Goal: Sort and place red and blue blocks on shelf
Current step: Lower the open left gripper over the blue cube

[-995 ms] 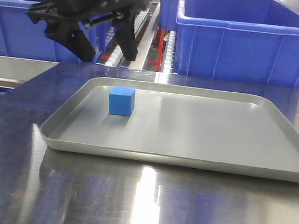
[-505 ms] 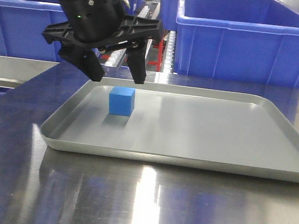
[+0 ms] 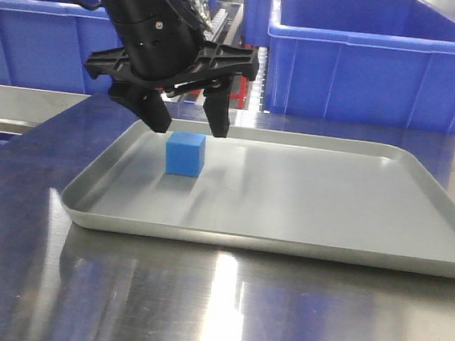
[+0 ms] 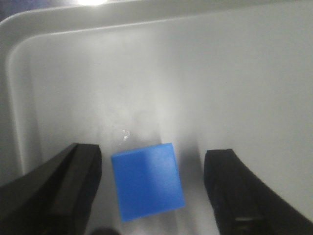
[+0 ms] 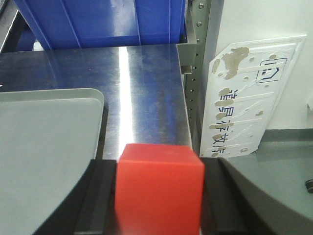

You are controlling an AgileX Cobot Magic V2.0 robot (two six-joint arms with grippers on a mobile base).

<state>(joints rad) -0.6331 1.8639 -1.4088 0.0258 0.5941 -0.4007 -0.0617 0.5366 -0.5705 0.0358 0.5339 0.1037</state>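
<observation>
Sitting in grey tray (image 3: 351, 223): matte sky-blue block (image 3: 185, 153)

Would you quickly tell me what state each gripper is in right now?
Left gripper: open, over the blue block, not gripping it.
Right gripper: shut on the red block.

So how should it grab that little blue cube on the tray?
Probably from straight above, pinching two opposite side faces of the blue block. It lies flat on the tray, clear of the rim, with flat parallel sides. The open left gripper hovers over it, one finger each side; the block looks slightly turned, so a small twist may help.
</observation>
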